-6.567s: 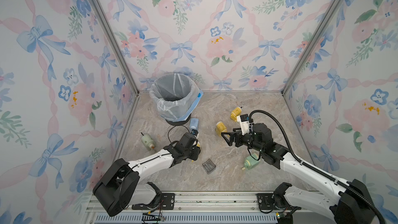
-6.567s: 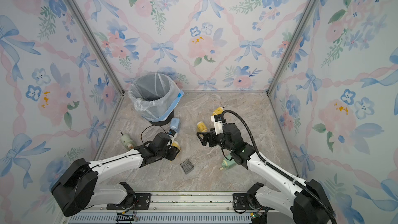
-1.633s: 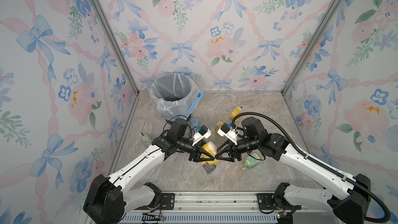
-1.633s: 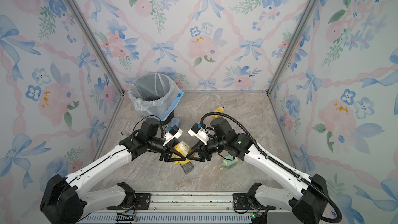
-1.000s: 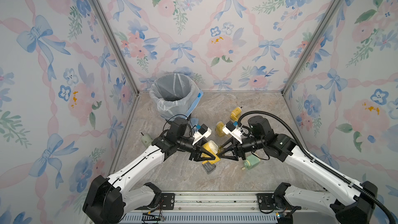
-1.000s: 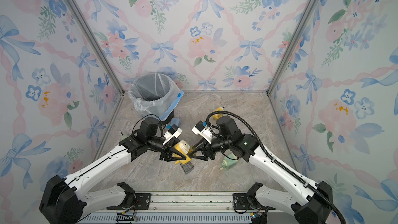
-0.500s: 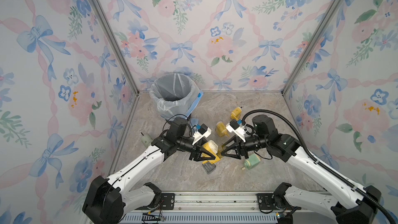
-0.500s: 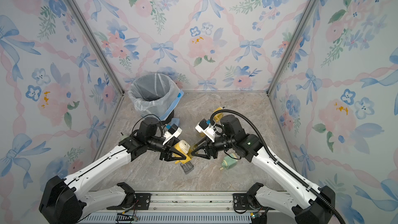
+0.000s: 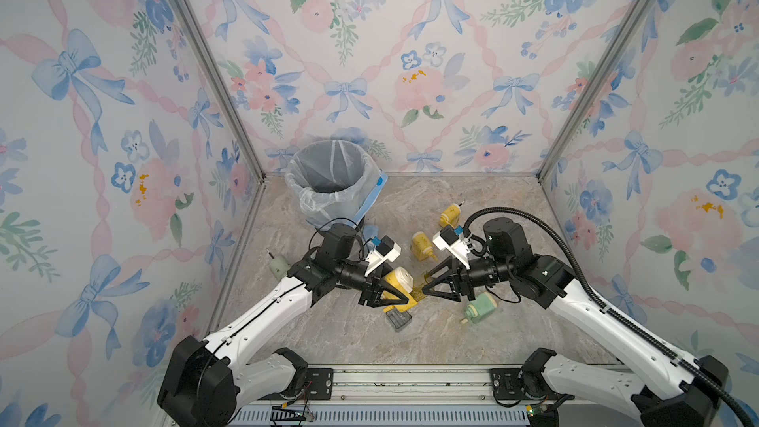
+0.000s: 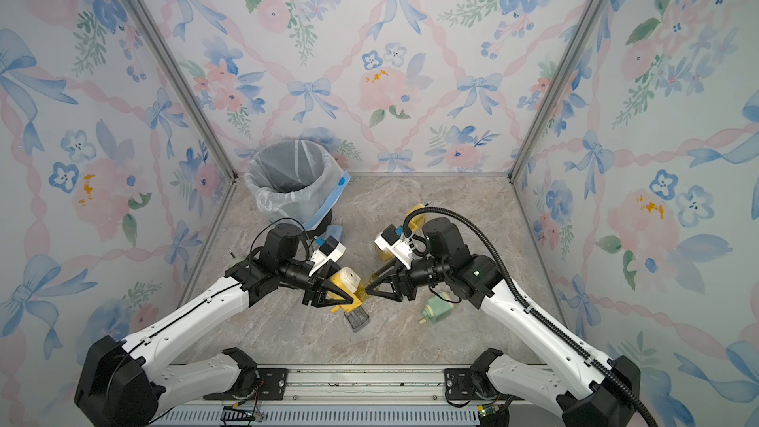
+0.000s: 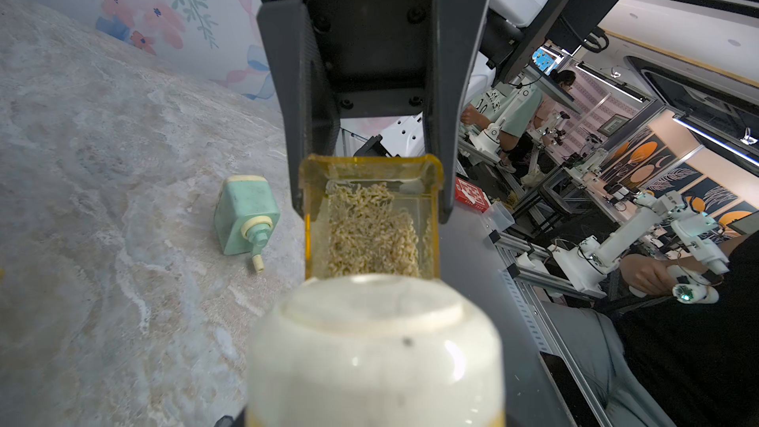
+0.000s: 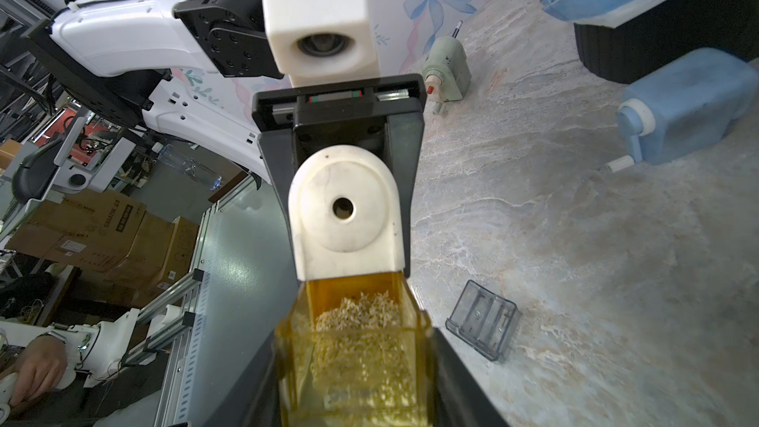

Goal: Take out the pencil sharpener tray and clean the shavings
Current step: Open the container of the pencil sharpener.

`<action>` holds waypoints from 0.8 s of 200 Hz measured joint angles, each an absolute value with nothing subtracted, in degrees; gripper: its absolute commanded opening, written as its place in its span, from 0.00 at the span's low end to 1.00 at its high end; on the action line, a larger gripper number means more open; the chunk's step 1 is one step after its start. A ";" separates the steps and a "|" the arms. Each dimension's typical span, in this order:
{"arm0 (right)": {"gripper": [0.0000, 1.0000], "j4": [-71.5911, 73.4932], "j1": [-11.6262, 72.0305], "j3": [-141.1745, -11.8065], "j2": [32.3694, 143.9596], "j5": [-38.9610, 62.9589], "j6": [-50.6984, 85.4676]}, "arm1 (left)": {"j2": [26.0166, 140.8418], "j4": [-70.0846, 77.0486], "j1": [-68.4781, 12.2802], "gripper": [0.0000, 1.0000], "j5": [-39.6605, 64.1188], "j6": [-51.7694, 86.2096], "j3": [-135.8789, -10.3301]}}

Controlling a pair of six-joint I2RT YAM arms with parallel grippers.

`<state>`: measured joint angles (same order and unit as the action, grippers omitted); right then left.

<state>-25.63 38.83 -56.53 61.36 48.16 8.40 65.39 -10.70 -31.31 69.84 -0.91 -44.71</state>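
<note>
STEP: tray pull-out under way | LEFT: left gripper (image 9: 399,300) clamped on the sharpener (image 9: 397,280) | RIGHT: right gripper (image 9: 427,284) clamped on the tray (image 11: 369,219) end | TRAY: partly out, between the grippers, shavings (image 11: 371,236) inside | NEXT: likely pull straight till free, keep level, then tip into the bin (image 9: 328,174)

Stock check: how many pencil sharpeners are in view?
6: yellow sharpener in the left gripper, its tray in the right gripper; two yellow ones behind; green one by the right arm; pale green one at the left wall; blue one beside the bin. None seems hidden.
</note>
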 measured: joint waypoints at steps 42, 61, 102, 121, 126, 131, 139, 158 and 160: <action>0.44 -24.49 40.53 -56.55 63.31 47.07 8.78 | 65.39 -13.45 -30.33 0.00 69.95 -1.13 -44.69; 0.46 -24.29 40.97 -56.55 63.96 46.94 8.86 | 65.28 -14.28 -30.20 0.00 69.87 -1.15 -44.62; 0.56 -23.38 42.30 -56.55 64.86 46.61 9.78 | 64.31 -15.03 -30.02 0.00 69.49 -1.61 -44.42; 0.58 -22.81 43.11 -56.55 65.78 46.04 11.00 | 64.27 -14.48 -30.15 0.00 68.77 -2.22 -44.42; 0.59 -22.72 43.38 -56.55 66.04 46.02 11.16 | 64.27 -14.28 -30.26 0.00 68.55 -2.42 -44.42; 0.60 -22.68 43.64 -56.55 66.28 45.87 11.42 | 64.27 -14.17 -30.35 0.00 68.38 -2.48 -44.42; 0.62 -22.48 44.01 -56.55 66.59 45.60 11.60 | 64.27 -13.85 -30.35 0.00 68.18 -2.63 -44.42; 0.63 -22.15 44.34 -56.55 66.76 44.99 12.01 | 64.27 -13.30 -30.39 0.00 67.90 -2.83 -44.42; 0.63 -22.09 44.38 -56.55 66.76 44.95 12.03 | 64.27 -13.28 -30.39 0.00 67.85 -2.85 -44.42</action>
<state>-22.09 44.38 -56.55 66.76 44.95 12.03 64.27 -13.28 -30.39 67.85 -2.85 -44.42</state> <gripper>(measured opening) 0.628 0.489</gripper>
